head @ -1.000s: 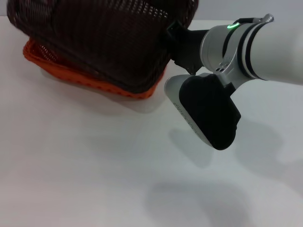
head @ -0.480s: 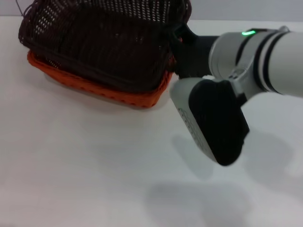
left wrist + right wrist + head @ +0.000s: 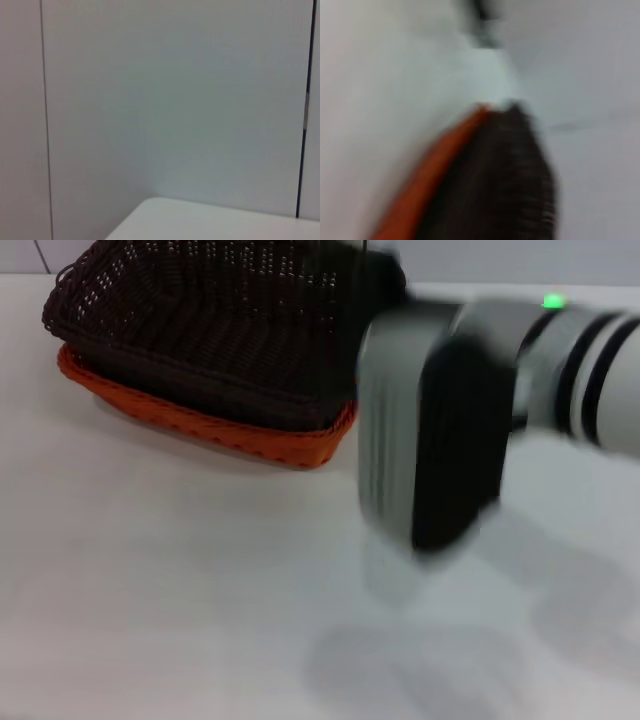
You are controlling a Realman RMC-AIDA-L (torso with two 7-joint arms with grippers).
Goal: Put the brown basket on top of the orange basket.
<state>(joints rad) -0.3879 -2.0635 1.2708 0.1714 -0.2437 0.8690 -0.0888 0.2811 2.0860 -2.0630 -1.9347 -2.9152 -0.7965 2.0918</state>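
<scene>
Brown basket [image 3: 215, 335] sits nested on the orange basket [image 3: 200, 425] at ten o'clock on the counter [image 3: 180, 590], so stacking looks done. Right arm's wrist [image 3: 440, 430] at three o'clock; jaws hidden, cannot tell. Left arm out of sight.

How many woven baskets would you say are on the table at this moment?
2. The brown basket sits nested on top of the orange basket at the table's far left; the right arm may hide something beside them.
</scene>
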